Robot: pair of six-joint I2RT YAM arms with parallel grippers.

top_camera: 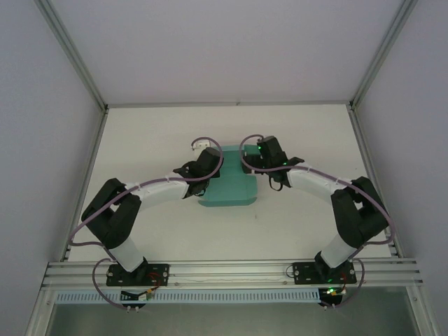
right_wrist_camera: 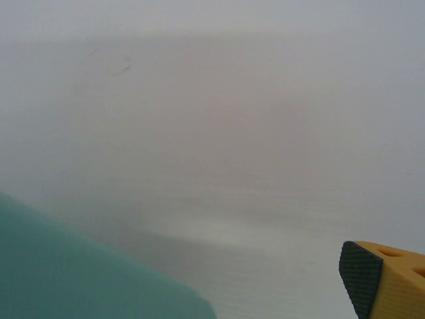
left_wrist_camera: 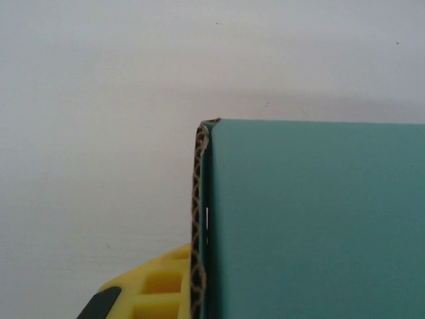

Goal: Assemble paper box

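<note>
The teal paper box [top_camera: 227,187] lies in the middle of the table, partly folded, its rounded flaps toward the arms. My left gripper [top_camera: 205,158] is at its far left corner. In the left wrist view a standing teal wall [left_wrist_camera: 312,219] shows its brown corrugated edge, and one yellow finger [left_wrist_camera: 156,289] presses against that wall from outside; the other finger is hidden behind it. My right gripper [top_camera: 261,152] hovers at the far right corner. Its yellow finger with a black pad [right_wrist_camera: 382,279] stands far from a blurred teal flap [right_wrist_camera: 80,272], with bare table between.
The white table [top_camera: 161,133] is ringed by an aluminium frame [top_camera: 231,103] and pale walls. Purple cables loop over both arms. The arm bases [top_camera: 136,273] sit on a rail at the near edge.
</note>
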